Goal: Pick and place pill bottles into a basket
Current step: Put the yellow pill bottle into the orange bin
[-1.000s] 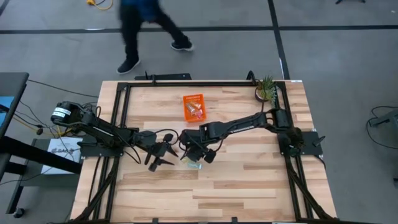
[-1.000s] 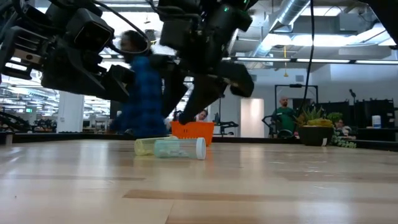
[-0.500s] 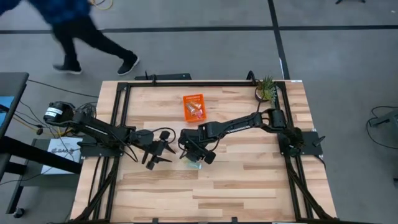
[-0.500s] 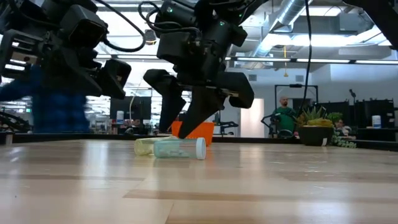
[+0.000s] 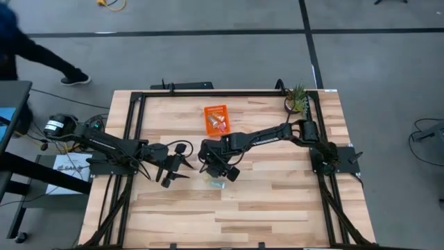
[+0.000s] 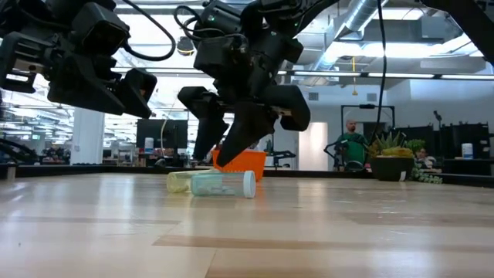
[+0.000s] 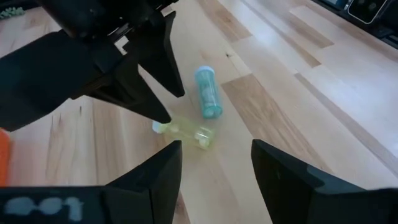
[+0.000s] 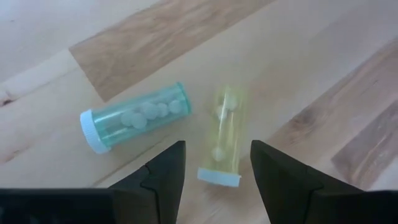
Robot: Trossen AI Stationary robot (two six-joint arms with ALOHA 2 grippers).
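Two bottles lie on their sides near the table's [image 5: 277, 201] centre, at about 6 o'clock from the basket [image 5: 216, 119], which already holds some items. The yellow bottle [image 8: 225, 135] and the teal bottle [image 8: 135, 117] lie just beside each other, bodies angled apart, white pills visible through the clear walls. Judged from their build, they are light, rigid, smooth plastic cylinders that will roll or skid if nudged; the best hold is across the mid-body, fingers square to the long axis. The right tool [image 8: 211, 163] hangs above the yellow bottle, fingers spread wider than the bottle, touching nothing and holding nothing; its fingers already straddle the bottle's capped end. The left tool [image 7: 214, 171] waits at 9 o'clock of the bottles, above the table, fingers also apart and empty, pointed toward the pair.
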